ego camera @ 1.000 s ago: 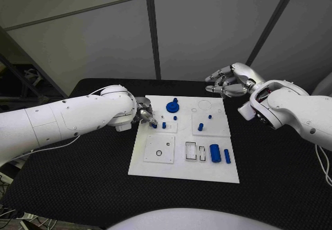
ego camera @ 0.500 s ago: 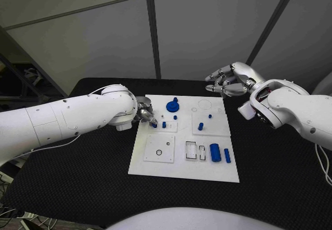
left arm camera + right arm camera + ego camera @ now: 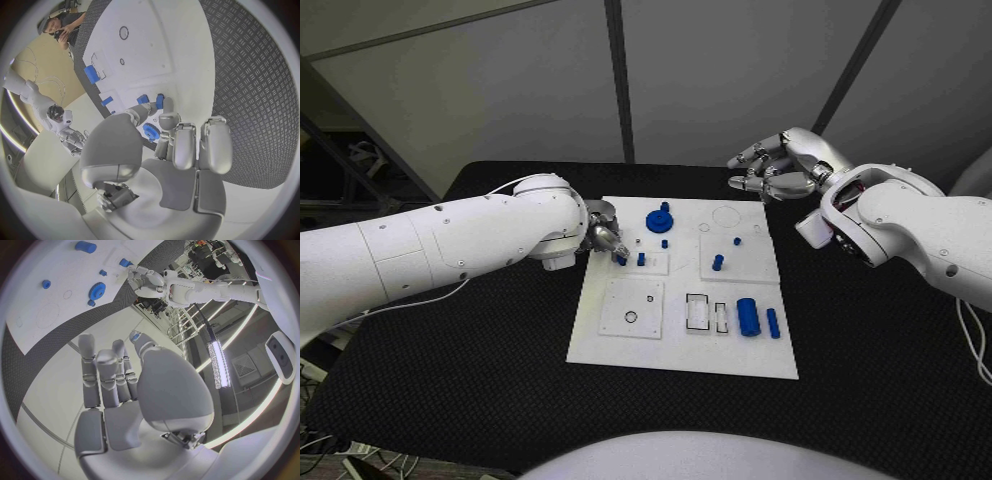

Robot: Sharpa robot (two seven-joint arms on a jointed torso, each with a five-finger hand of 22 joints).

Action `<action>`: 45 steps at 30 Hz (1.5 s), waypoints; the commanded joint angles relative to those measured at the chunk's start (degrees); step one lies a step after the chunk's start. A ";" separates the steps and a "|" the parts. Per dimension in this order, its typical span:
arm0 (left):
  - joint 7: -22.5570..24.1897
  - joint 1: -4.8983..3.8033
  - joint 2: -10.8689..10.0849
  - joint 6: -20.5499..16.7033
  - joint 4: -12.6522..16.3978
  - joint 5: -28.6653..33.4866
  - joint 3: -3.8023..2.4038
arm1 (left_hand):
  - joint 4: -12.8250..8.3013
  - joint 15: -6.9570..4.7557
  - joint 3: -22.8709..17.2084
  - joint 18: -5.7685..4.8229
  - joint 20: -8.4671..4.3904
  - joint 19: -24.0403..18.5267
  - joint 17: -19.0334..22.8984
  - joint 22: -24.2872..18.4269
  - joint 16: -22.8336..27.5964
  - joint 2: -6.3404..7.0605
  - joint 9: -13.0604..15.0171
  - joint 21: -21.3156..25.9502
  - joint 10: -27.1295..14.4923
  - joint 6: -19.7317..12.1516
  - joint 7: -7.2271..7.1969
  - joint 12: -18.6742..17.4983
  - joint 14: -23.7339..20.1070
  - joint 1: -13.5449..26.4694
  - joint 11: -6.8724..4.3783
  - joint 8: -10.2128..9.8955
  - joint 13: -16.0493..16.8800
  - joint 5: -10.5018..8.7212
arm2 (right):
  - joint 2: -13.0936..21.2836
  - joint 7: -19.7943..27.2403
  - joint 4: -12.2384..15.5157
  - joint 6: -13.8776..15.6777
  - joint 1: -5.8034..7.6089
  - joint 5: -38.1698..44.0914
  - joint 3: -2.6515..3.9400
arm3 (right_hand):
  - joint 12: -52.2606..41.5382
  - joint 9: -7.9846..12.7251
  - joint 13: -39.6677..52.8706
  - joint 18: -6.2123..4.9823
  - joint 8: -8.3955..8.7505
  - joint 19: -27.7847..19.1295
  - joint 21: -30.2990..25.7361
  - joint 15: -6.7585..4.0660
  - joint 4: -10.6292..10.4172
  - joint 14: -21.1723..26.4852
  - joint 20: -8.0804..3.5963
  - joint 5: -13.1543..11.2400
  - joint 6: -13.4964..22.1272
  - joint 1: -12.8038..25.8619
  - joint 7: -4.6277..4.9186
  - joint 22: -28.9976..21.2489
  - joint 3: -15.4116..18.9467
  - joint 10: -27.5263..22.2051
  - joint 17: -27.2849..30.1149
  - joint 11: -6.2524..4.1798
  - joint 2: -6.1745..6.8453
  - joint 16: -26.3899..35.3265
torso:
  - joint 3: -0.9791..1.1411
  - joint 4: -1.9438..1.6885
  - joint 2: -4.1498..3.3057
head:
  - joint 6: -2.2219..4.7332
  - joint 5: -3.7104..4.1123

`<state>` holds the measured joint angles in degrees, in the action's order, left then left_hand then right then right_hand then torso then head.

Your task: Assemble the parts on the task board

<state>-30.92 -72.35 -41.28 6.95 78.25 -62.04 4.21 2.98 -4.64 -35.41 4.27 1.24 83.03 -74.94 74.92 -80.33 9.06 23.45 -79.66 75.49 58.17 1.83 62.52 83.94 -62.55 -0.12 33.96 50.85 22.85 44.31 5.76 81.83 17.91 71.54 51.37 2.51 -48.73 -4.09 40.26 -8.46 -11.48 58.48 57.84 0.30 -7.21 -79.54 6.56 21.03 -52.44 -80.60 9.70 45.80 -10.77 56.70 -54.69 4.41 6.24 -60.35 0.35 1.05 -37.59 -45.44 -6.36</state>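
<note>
Head view. The task board [image 3: 687, 300] lies mid-tabletop [image 3: 473, 380]. The left hand [image 3: 602, 238] is at the board's left edge, fingers closed on a small blue peg [image 3: 620, 257] just beside a second peg [image 3: 642, 259] standing in the small square plate. The right hand [image 3: 776, 172] hangs over the tabletop beyond the board's far right corner, fingers curled in with nothing visible in them. On the board: a blue gear [image 3: 661, 219] at the far end, a small blue stud [image 3: 666, 244] near it, another peg [image 3: 718, 264] and a tiny stud [image 3: 737, 242] on the right square, and a thick cylinder [image 3: 749, 317] with a thin bar [image 3: 773, 323] beside the rectangular slots [image 3: 700, 313]. The slots appear unfilled.

Left wrist view. The left hand's fingers [image 3: 182, 145] close round a blue piece [image 3: 160, 101]; the gear [image 3: 150, 131] sits just behind the fingertips. Whether the peg is seated or merely pinched cannot be told.

Right wrist view. Fingers [image 3: 105, 375] are drawn together, holding nothing; the board's far end with the gear [image 3: 97, 290] lies well apart.

Risk, as judged: the held peg stands close to its neighbour, so a tilted descent could jam it or knock the standing peg; a loose pinch could drop it off the board edge.
</note>
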 commanded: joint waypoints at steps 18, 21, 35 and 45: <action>-1.65 0.24 1.13 2.55 -1.67 -0.17 0.37 | -2.83 -1.07 2.38 -1.58 -0.41 1.31 -5.01 5.70 -0.24 -0.71 -0.81 -1.41 3.88 2.39 -1.02 1.90 3.47 4.05 -2.90 -0.49 3.07 0.00 | 0.12 0.14 0.19 -0.25 0.10 0.06 0.04 | 0.10 0.03 -0.14 -0.88 -0.26 0.07 -0.23 -0.20 -0.14 -0.13 -0.03 0.57 0.08 -0.36 -0.27 -0.12 -0.17 -0.02 0.06 -0.05 0.37 0.48 | 0.00 -0.03 0.03 | -0.26 0.29; -1.92 0.24 1.17 2.54 -1.85 -0.17 0.37 | -2.18 -1.14 4.26 -1.63 -0.48 1.44 -5.04 5.94 -0.26 -0.79 -1.08 -1.58 3.96 2.77 -1.10 1.96 3.48 4.53 -2.96 -0.77 3.32 -0.01 | 0.15 0.13 0.19 -0.24 0.10 0.06 0.04 | 0.10 0.03 -0.14 -0.88 -0.26 0.07 -0.23 -0.20 -0.14 -0.13 -0.03 0.57 0.08 -0.36 -0.27 -0.12 -0.17 -0.02 0.06 -0.05 0.37 0.48 | 0.01 -0.03 0.02 | -0.27 0.31; -2.54 0.24 1.32 1.63 -2.61 -0.17 0.37 | 2.38 -1.14 17.64 -1.71 -0.57 1.63 -5.07 6.46 -0.23 -2.24 -2.56 -1.66 4.13 4.51 -1.10 2.08 3.49 6.15 -2.92 -2.41 4.37 -1.72 | 0.19 0.11 0.20 -0.24 0.10 0.06 0.04 | 0.11 0.04 -0.18 -0.89 -0.28 0.08 -0.32 -0.20 -0.20 -0.15 -0.04 0.67 0.09 -0.29 -0.26 -0.20 -0.15 -0.01 0.07 -0.05 0.41 0.54 | 0.01 -0.02 0.03 | -0.19 0.33; -1.74 0.24 1.06 -0.28 -2.66 -0.17 0.36 | 5.45 -1.07 22.86 -1.72 -0.50 1.70 -5.10 6.64 -0.23 -3.40 -3.07 -1.64 4.23 5.00 -1.00 2.14 3.50 6.55 -2.83 -2.99 4.82 -6.11 | 0.23 0.11 0.19 -0.26 0.10 0.06 0.04 | 0.11 0.04 -0.18 -0.89 -0.28 0.08 -0.32 -0.20 -0.20 -0.15 -0.04 0.67 0.09 -0.29 -0.26 -0.20 -0.15 -0.01 0.07 -0.05 0.41 0.54 | -0.04 -0.02 -0.04 | -0.08 0.42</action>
<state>-32.61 -72.11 -40.12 7.67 75.59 -61.93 4.52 8.37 -5.65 -12.77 4.22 0.94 83.73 -74.93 74.91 -80.33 6.23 20.50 -80.98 79.65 62.77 0.90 64.32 83.76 -55.88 -3.25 31.11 55.63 16.96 44.51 5.66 81.91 17.89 71.54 51.38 2.51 -48.73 -4.09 40.15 -8.46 -11.47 58.48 57.84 0.30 -7.20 -79.54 6.56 21.50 -52.44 -80.60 9.70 45.68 -10.77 56.70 -54.62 4.41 6.24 -60.16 0.34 1.01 -37.57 -45.55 -5.99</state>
